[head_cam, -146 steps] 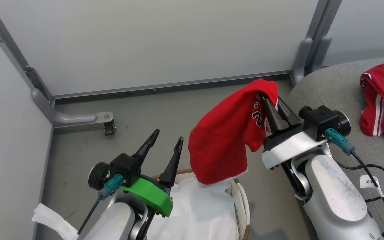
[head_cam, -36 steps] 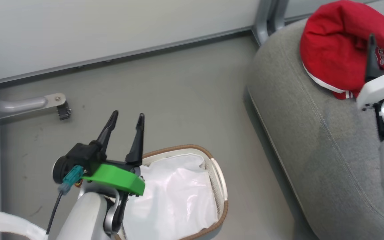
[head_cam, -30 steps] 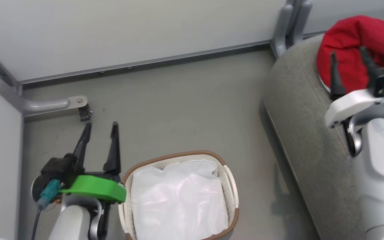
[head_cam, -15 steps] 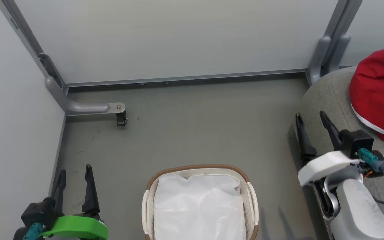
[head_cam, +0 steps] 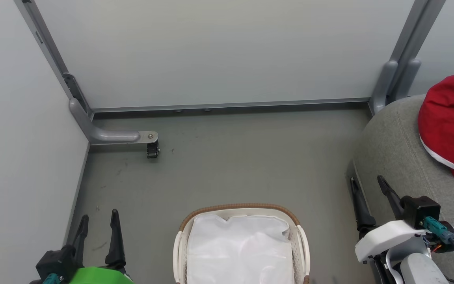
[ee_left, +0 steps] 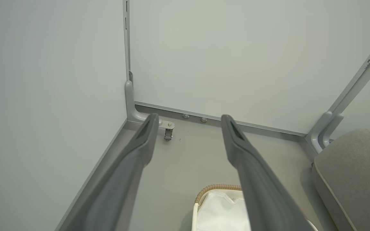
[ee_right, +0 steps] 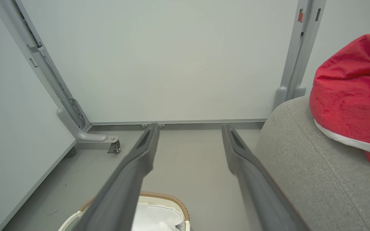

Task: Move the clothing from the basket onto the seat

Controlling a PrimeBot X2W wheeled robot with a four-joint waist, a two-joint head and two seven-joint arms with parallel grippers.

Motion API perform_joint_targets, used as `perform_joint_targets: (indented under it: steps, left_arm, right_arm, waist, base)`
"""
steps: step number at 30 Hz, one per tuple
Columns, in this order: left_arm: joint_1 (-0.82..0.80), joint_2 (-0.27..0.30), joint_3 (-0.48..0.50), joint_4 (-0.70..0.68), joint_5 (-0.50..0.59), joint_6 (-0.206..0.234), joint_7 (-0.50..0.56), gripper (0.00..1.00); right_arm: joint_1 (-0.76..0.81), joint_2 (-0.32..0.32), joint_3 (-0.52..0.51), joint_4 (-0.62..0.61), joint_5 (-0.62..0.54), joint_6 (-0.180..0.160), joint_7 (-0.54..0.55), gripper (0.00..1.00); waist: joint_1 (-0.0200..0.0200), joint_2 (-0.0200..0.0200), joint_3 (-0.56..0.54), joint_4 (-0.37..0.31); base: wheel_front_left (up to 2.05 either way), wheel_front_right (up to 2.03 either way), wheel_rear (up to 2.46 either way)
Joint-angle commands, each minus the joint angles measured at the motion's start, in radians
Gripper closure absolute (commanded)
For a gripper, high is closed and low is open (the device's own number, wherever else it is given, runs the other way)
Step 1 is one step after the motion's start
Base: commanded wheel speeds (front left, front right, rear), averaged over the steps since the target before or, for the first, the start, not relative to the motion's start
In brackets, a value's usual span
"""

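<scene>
The red clothing (head_cam: 451, 124) with white trim lies bunched on the grey seat (head_cam: 392, 157) at the right; it is also in the right wrist view (ee_right: 348, 96) on the seat (ee_right: 307, 166). The white basket (head_cam: 183, 232) with a brown rim stands on the floor at bottom centre and holds its white liner (head_cam: 239, 248). My left gripper (head_cam: 98, 218) is open at the lower left, empty, left of the basket. My right gripper (head_cam: 367, 182) is open and empty at the seat's front edge, below the clothing. Basket rim (ee_left: 217, 186) and rim (ee_right: 169, 196) show in the wrist views.
Grey partition walls enclose the floor on the left and at the back. A metal foot with a small caster (head_cam: 152, 149) juts out from the back left corner. A partition post (head_cam: 398, 75) stands behind the seat. Bare grey floor (head_cam: 231, 165) lies between basket and wall.
The right gripper let go of the red clothing on the seat and drew back toward the seat's front edge, open. The head camera has turned back a little to the left.
</scene>
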Motion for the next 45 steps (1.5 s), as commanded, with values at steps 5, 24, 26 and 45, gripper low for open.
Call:
perform_joint_targets:
  steps: [5, 24, 26, 45]
  left_arm:
    - [0.007, -0.001, 0.001, 0.005, -0.007, -0.004, 0.001, 0.0]
    - [-0.002, -0.006, -0.011, 0.043, -0.048, -0.002, 0.009, 1.0]
    - [-0.006, -0.005, -0.007, 0.041, -0.084, -0.002, 0.02, 1.0]
    - [-0.042, -0.004, 0.025, 0.021, -0.383, -0.004, 0.107, 1.0]
  right_arm:
    - [0.007, -0.004, 0.004, 0.001, -0.013, -0.001, -0.005, 0.0]
    - [0.013, 0.008, 0.02, 0.042, 0.022, 0.0, 0.016, 1.0]
    - [0.011, 0.007, 0.014, 0.04, 0.062, 0.0, 0.029, 1.0]
    - [0.024, 0.005, -0.01, -0.011, 0.395, 0.0, 0.109, 1.0]
  waist:
    - [0.0001, 0.0, 0.001, -0.009]
    - [0.0001, 0.0, 0.001, -0.011]
    - [0.0001, 0.0, 0.001, -0.012]
    - [0.0001, 0.0, 0.001, -0.015]
  base:
    - [0.0, 0.0, 0.0]
    - [0.0, 0.0, 0.0]
    - [0.0, 0.0, 0.0]
    - [0.0, 0.0, 0.0]
